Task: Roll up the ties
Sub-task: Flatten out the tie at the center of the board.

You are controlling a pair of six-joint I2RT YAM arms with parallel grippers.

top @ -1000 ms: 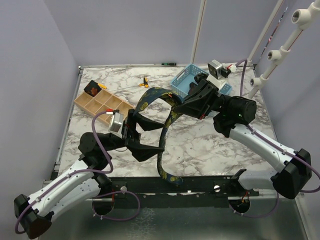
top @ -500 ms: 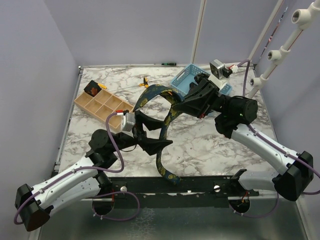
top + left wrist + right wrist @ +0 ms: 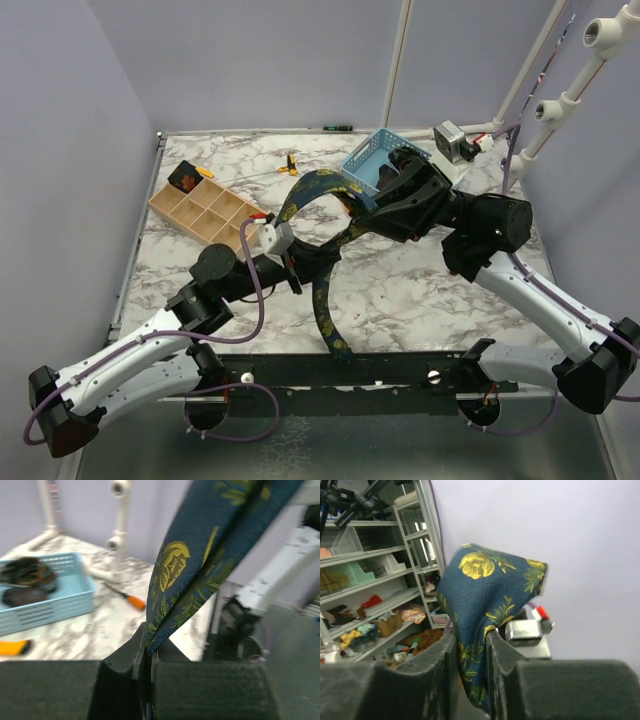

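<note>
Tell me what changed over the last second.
The left gripper swung forward and right, toward the right gripper, and now clamps the navy tie close to it. The tie's hanging tail drew in slightly. The right gripper barely moved, pinching the tie by the blue basket. Wooden tray unmoved.

Blue basket [image 3: 354, 168] back right on marble table [image 3: 430, 290]; wooden divided tray [image 3: 190, 205] back left; orange-handled item [image 3: 291, 163] between.

Marbled table [image 3: 420, 290] with wooden tray [image 3: 205, 212], blue basket [image 3: 362, 162] (far side)
</note>
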